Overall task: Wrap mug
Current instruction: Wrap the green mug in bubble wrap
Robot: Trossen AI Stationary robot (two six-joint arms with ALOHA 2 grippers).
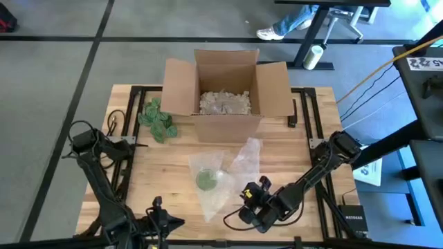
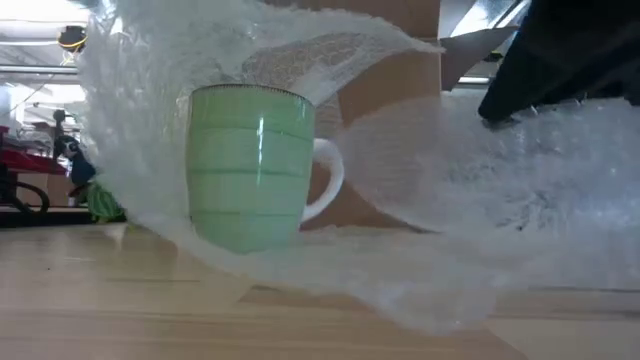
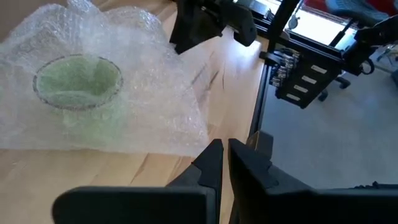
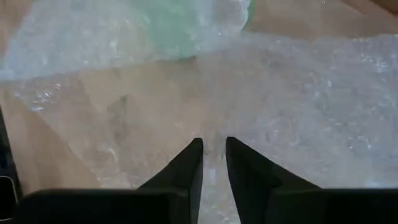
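My right gripper [image 4: 214, 152] hovers slightly open over the bubble wrap [image 4: 298, 93]; green mug [image 4: 186, 25] sits just ahead under the sheet. My left gripper [image 3: 225, 155] waits beside the wrap, fingers pressed together.

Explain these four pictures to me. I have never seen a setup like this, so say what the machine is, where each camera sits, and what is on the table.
This is a robot with two dark arms at a wooden table, each ending in a two-finger gripper. One picture looks straight down, one looks level across the tabletop, and two come from cameras on the wrists.

On the table a green mug stands upright on a sheet of bubble wrap that is partly draped over it. Behind it is an open cardboard box with pale filling, and green packing material beside it.

The right gripper hovers over the wrap, slightly open and empty. The left gripper waits at the near edge, shut and empty.
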